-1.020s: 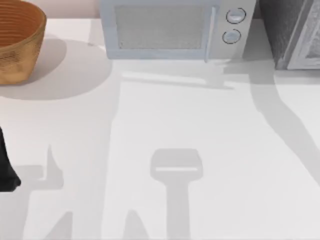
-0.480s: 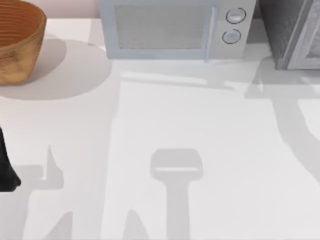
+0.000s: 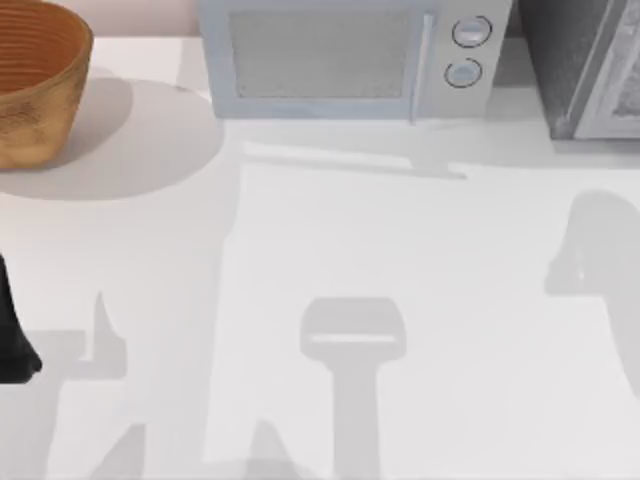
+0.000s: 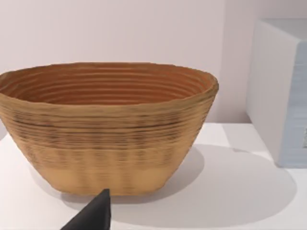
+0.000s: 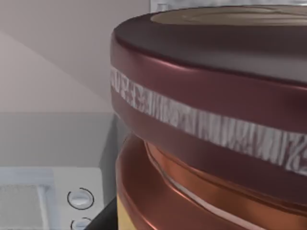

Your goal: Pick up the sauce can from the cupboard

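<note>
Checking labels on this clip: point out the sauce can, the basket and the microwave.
sauce can [image 5: 201, 96]: right wrist view, maroon rim band.
basket [image 4: 110, 143]: left wrist view, woven outer wall.
microwave [image 3: 320, 55]: top view, door window.

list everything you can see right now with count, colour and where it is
basket: one, woven orange-brown, far left corner of the table
microwave: one, light grey with two round knobs, far edge, centre
cupboard: one, dark grey speckled with a pale door panel, far right corner
sauce can: one, glossy maroon with a pale patterned band, very close in the right wrist view, microwave knobs behind it
table: one, white, under everything
left arm: one, black, parked at the table's left edge
</note>
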{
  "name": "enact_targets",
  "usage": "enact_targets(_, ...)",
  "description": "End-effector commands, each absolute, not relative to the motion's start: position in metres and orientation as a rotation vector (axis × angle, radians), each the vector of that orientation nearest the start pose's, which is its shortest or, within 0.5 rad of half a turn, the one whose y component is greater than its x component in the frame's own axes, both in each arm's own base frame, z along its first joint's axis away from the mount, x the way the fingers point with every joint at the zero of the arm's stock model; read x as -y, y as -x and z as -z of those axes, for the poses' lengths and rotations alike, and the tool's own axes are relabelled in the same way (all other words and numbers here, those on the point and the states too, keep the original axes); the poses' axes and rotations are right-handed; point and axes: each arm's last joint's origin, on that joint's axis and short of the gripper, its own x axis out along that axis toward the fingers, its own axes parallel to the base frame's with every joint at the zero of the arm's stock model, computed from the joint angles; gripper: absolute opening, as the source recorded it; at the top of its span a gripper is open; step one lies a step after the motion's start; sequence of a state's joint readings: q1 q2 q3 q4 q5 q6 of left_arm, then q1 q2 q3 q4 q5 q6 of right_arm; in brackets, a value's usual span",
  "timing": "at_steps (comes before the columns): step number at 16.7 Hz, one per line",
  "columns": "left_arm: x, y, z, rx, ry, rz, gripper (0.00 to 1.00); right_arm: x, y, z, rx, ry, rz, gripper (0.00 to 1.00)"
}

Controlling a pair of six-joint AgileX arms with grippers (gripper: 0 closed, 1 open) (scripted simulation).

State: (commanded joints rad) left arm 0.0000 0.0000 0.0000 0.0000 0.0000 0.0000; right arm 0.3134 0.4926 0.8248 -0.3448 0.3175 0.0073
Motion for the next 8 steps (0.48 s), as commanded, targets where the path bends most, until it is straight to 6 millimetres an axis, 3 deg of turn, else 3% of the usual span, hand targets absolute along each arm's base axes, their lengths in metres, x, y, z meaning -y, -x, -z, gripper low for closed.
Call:
enact_targets(4,0.001,-0.106,-0.16,0.0,0.0,0.0,1.0,-0.012,-0.099,-0.255,-0.032,0.005,0.0,0.0)
enact_targets(8,0.001,-0.106,-0.16,0.0,0.0,0.0,1.0,-0.003,-0.103,-0.187,-0.011,0.0,0.0,0.0)
